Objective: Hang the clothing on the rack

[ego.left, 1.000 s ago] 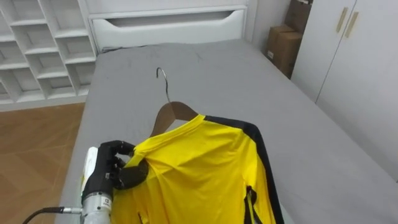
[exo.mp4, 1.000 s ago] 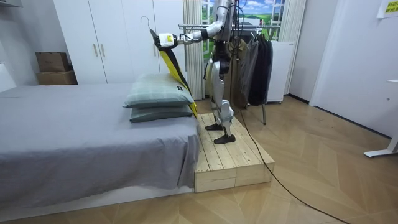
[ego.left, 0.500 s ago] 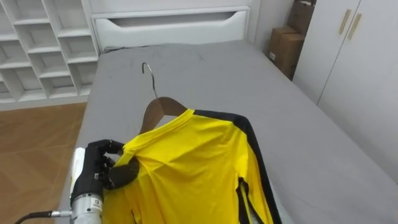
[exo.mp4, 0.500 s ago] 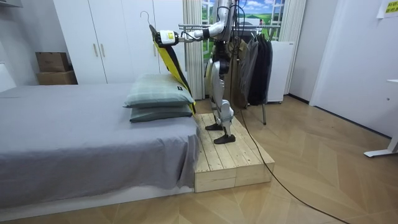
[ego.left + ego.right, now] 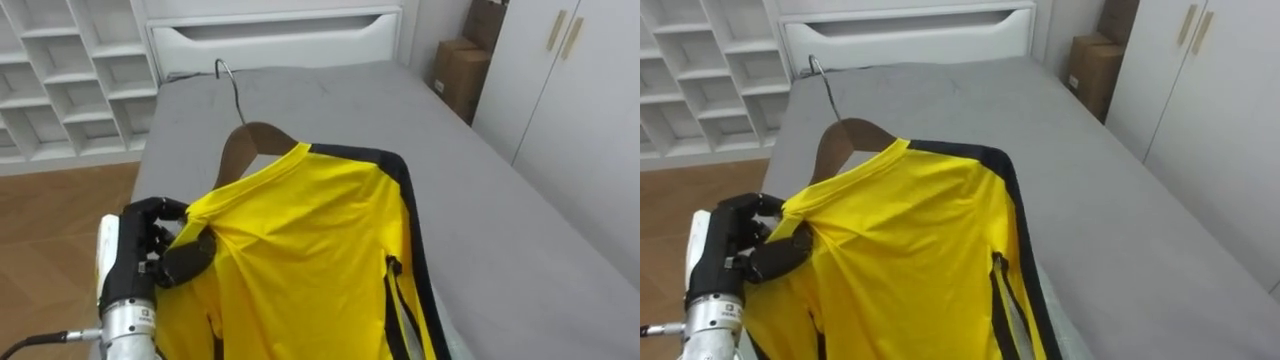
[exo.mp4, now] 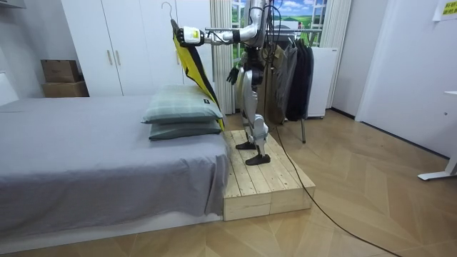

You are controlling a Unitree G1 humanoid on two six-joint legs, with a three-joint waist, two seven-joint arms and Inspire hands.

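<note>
Left hand [image 5: 152, 242] grips smooth yellow shirt [image 5: 310, 250] on curved wooden hanger [image 5: 247, 140].

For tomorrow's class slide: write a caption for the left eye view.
Left hand grips a yellow shirt on a wooden hanger above the grey bed.

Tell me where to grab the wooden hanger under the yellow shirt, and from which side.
Grip the hanger at its bare wooden neck, just under the metal hook, coming from the robot's right. The yellow shirt covers the right hanger arm, and the left robot hand is curled round the shirt's left shoulder, so that side is taken.
</note>
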